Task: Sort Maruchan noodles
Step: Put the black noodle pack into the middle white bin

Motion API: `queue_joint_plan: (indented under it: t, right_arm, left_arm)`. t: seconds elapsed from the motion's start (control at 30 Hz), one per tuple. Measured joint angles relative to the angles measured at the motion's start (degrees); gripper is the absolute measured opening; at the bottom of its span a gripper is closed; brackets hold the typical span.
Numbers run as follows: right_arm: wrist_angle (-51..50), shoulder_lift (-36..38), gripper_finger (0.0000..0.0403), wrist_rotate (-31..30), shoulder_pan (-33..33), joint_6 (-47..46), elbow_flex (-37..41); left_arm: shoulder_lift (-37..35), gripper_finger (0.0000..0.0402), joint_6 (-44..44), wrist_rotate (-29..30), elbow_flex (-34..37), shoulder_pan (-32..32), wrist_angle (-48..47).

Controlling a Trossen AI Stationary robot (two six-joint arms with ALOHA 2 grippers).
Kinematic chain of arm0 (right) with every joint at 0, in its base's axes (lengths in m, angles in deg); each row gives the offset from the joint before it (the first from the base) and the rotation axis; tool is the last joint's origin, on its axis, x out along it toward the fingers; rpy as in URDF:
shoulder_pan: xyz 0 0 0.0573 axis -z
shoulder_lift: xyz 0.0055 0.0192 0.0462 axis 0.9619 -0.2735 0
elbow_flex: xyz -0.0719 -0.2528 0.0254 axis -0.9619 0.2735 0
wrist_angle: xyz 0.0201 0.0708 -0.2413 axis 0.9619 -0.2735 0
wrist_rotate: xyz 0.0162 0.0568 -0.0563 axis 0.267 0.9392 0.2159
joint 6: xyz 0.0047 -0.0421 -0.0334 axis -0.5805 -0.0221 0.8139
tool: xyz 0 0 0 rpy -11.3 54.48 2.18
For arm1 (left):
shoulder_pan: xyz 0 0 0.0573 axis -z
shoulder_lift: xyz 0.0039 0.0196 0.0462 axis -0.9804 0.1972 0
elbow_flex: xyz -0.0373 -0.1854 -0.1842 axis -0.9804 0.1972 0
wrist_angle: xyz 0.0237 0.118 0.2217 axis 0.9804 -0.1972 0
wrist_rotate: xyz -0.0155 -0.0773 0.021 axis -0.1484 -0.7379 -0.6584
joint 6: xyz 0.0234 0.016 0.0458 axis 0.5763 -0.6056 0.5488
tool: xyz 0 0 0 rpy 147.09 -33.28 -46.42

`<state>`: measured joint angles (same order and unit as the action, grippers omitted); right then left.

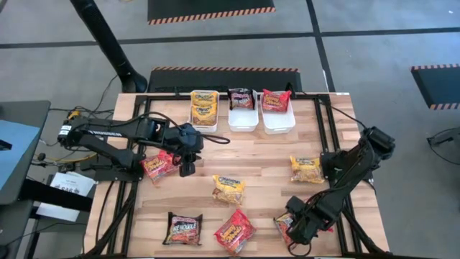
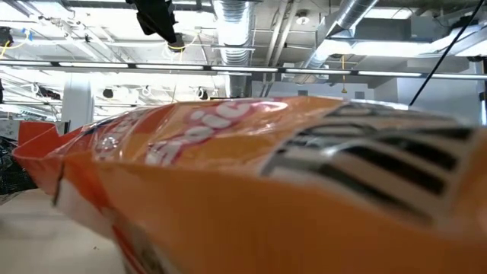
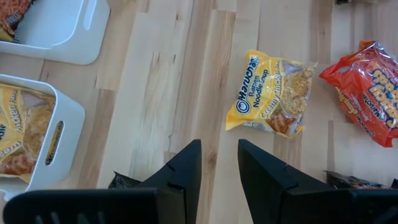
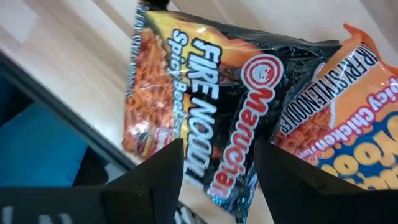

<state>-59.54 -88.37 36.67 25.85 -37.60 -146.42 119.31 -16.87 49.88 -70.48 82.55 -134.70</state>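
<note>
Right gripper [image 1: 297,229] sits low at the near right corner of the table, fingers about half open with nothing clamped between them. Its wrist view shows them poised over a dark packet [image 4: 205,93] that overlaps a red packet [image 4: 348,124], probably the pair to separate first; from above the arm hides them, so I cannot tell if the fingers touch. This corner is tight, right by the table's edge.

Farther in lie a black packet [image 1: 182,229], a red one [image 1: 235,232] and a yellow one [image 1: 228,189], well apart, with bare wood between them for moving.

Left gripper [image 1: 187,167] hovers mid-table, partly open and empty, beside another red packet [image 1: 157,166].

Three white bins [image 1: 244,121] line the far edge, one flavour in each.
</note>
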Motion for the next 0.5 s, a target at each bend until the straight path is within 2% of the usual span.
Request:
queue_joint_plan:
  t: [0.17, 0.5]
  right_arm:
    - [0.8, -4.3, 0.0221, 2.8, 0.4, 0.4, 0.0]
    - [4.9, -10.0, 0.0216, 4.0, 2.0, 0.8, -0.3]
  left_arm:
    - [0.0, 0.0091, 0.0, 0.0, 0.0, 0.0, -0.3]
    - [0.0, 0.0091, 0.6, 0.0, 0.0, 0.0, -0.2]
